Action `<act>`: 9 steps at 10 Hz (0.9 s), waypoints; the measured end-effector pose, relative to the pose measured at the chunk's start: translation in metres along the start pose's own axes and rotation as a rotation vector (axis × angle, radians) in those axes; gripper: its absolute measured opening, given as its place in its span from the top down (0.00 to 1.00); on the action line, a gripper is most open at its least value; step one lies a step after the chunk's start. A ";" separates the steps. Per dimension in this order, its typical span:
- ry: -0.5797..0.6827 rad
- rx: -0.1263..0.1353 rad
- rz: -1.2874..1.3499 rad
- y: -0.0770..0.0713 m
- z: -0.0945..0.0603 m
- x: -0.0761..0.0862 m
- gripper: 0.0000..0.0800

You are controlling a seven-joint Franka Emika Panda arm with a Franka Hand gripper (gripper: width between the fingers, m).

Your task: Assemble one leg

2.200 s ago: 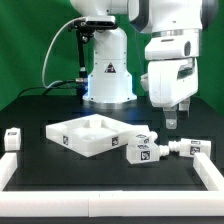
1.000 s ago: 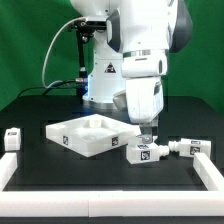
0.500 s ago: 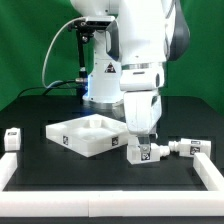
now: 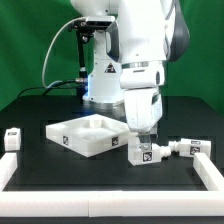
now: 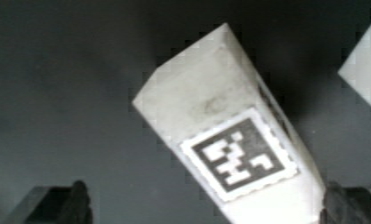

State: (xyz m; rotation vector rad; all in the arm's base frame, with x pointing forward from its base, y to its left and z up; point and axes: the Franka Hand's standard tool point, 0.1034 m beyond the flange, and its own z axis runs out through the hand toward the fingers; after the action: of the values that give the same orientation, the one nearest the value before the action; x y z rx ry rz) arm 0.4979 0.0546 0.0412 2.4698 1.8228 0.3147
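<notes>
A white leg (image 4: 144, 153) with a square tag lies on the black mat, just to the exterior view's right of the tabletop (image 4: 88, 135). My gripper (image 4: 143, 141) is down over this leg. In the wrist view the leg (image 5: 217, 110) runs slantwise, and its tagged end lies between my two dark fingertips (image 5: 57, 205). The gripper (image 5: 203, 207) is open, with the jaws standing wide on either side of the leg. One finger is apart from it; I cannot tell whether the other touches. Another leg (image 4: 187, 148) lies further to the exterior view's right.
A small tagged white part (image 4: 13, 138) sits at the exterior view's left edge. White bars (image 4: 100, 196) edge the mat at the front and sides. The robot base (image 4: 108, 75) stands behind the tabletop.
The arm swung from the exterior view's right toward the tabletop and came down over the leg. In the last half second it has hardly moved.
</notes>
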 end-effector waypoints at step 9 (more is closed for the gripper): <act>-0.007 0.049 0.043 -0.024 0.028 -0.007 0.19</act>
State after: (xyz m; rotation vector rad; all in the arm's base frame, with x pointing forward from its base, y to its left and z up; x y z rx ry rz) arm 0.4787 0.0569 0.0093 2.5420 1.7990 0.2667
